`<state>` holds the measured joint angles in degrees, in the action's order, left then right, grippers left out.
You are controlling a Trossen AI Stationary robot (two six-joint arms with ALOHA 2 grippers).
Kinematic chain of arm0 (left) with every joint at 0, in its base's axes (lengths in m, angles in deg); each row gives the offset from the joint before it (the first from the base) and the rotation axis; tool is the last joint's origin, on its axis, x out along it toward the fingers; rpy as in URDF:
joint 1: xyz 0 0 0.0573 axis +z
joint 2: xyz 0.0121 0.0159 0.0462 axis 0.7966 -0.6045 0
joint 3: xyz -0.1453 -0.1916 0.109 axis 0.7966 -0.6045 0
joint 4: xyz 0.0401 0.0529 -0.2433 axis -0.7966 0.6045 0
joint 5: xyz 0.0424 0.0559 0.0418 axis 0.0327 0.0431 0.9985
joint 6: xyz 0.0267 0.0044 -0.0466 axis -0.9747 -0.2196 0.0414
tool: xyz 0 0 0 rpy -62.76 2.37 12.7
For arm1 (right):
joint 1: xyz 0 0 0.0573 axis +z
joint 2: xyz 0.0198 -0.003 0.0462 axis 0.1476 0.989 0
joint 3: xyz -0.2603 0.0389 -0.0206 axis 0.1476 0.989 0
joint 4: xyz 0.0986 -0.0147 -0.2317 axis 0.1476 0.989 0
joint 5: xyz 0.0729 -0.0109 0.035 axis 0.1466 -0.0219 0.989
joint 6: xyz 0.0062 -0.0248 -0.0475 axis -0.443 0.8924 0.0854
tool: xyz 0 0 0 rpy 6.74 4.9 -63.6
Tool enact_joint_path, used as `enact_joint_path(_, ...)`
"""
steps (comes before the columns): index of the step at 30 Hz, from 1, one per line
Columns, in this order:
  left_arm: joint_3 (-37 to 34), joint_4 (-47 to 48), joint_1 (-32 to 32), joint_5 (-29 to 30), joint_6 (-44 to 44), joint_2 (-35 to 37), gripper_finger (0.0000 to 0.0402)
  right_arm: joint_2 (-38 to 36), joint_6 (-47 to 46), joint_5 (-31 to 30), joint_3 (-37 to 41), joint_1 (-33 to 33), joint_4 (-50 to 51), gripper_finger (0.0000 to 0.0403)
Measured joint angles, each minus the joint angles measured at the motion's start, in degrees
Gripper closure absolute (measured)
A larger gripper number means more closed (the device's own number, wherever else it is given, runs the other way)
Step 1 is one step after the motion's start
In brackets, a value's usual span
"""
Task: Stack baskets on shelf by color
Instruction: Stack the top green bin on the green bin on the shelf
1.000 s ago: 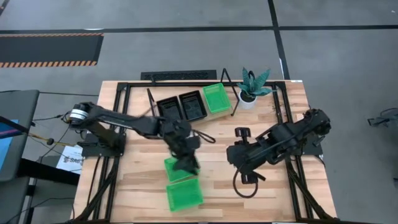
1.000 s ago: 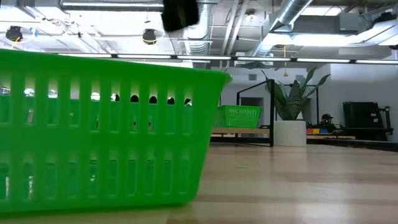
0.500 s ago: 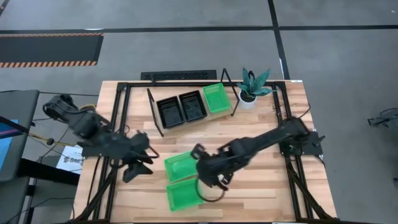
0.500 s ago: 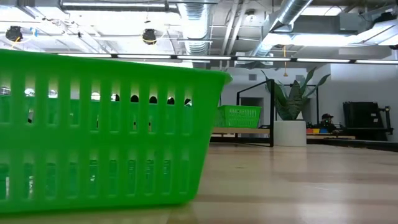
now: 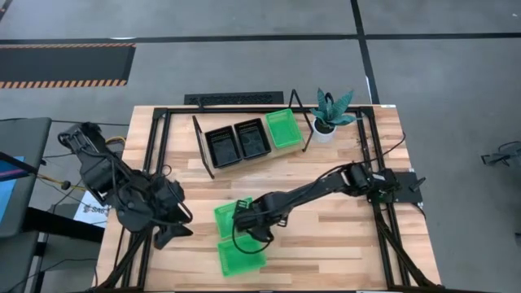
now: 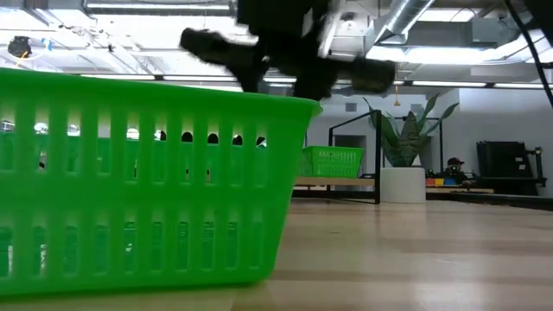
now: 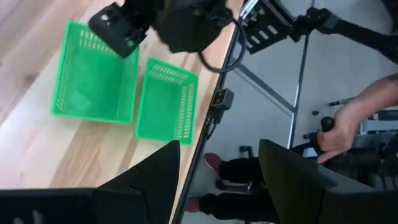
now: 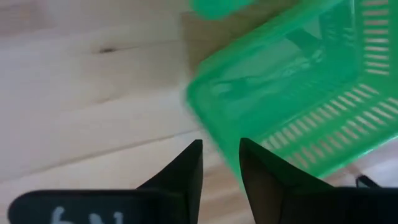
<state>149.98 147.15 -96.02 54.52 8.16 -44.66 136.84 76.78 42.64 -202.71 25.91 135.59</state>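
right pincer (image 5: 247,218): over green basket (image 5: 231,218) rim, fingers narrowly apart, nothing clamped | left pincer (image 5: 167,234): fingers apart, parked at bench (image 5: 342,244) left edge

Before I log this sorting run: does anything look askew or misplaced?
Two green baskets lie loose on the tabletop, each turned at its own angle, while the third green basket sits on the shelf beside the black baskets. The right claw hovers at the farther loose one.

No text fully readable; partial white marks on right gripper (image 8: 221,163) body
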Motion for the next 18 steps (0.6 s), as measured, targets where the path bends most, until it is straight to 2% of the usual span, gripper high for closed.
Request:
enact_joint_path(4, 0.00, 0.66, -1.08, 0.18, 1.49, -1.59, 0.0195, 0.09, -1.94, -2.94, -0.06, -0.74, -2.88, 0.0285)
enact_joint_path(7, 0.00, 0.66, -1.51, -0.14, 1.65, -3.38, 0.0195, 0.00, -1.67, -2.91, -0.11, -1.44, -4.77, 0.0287)
enact_joint_path(14, 0.00, 0.55, -1.54, -0.69, 0.88, -5.90, 0.0195, 0.43, -1.03, 2.90, -0.13, -2.31, -3.64, 0.0287)
enact_joint_path(18, 0.00, 0.53, -1.78, -0.70, 0.90, -6.09, 0.0195, 2.84, -0.23, 3.09, -0.06, -2.40, -3.14, 0.0287)
